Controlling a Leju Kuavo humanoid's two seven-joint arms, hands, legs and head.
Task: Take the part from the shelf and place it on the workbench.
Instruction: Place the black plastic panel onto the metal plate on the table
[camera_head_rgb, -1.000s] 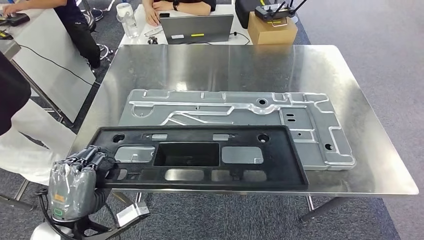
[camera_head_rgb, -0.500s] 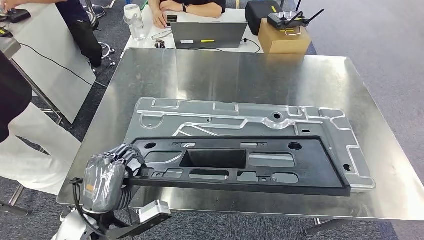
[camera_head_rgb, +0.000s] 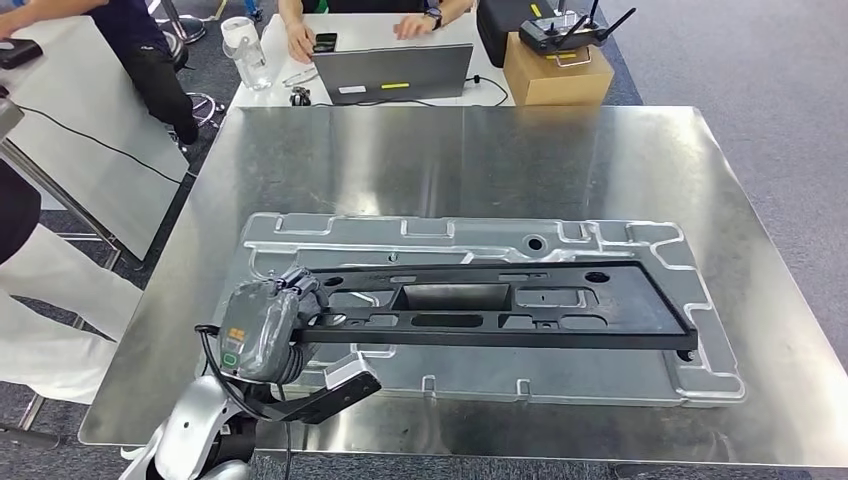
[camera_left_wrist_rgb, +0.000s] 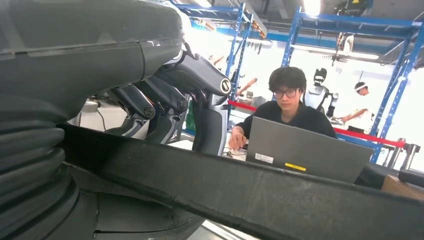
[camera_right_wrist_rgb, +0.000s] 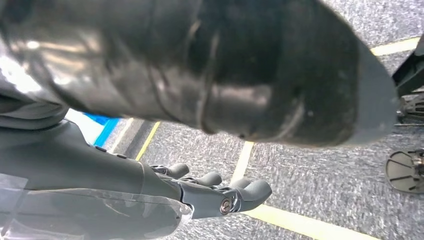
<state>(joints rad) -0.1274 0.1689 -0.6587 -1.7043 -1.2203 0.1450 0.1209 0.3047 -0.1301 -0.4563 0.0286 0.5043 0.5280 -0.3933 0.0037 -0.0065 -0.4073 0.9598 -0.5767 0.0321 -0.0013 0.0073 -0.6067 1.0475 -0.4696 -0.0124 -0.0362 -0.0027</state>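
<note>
The left hand (camera_head_rgb: 268, 322) grips the left end of the long black part (camera_head_rgb: 500, 305), fingers wrapped over its top rail. In the left wrist view the dark fingers (camera_left_wrist_rgb: 165, 107) curl over the black bar (camera_left_wrist_rgb: 240, 192) and the thumb sits beneath it.

Compared with a second ago, the part has travelled further in over the desk (camera_head_rgb: 450, 150). Then it lay across the near edge, with its front rail overhanging; half a second ago it had advanced and rode tilted; now it lies wholly above the grey metal panel (camera_head_rgb: 480, 370) that occupies the middle of the desk, well inside the near edge. The hand has come forward with it, from off the near left corner to above the panel's left end. The camera has also shifted between pictures, so part of the apparent movement is the robot stepping closer.

I cannot tell whether the part already rests on the panel or hangs just above it; its far right end looks very close to the surface. Judging from this, the carry is nearly done, and what remains is to lower the part and release it.

The right hand (camera_right_wrist_rgb: 220, 192) hangs over the floor, fingers loosely apart and holding nothing.
</note>
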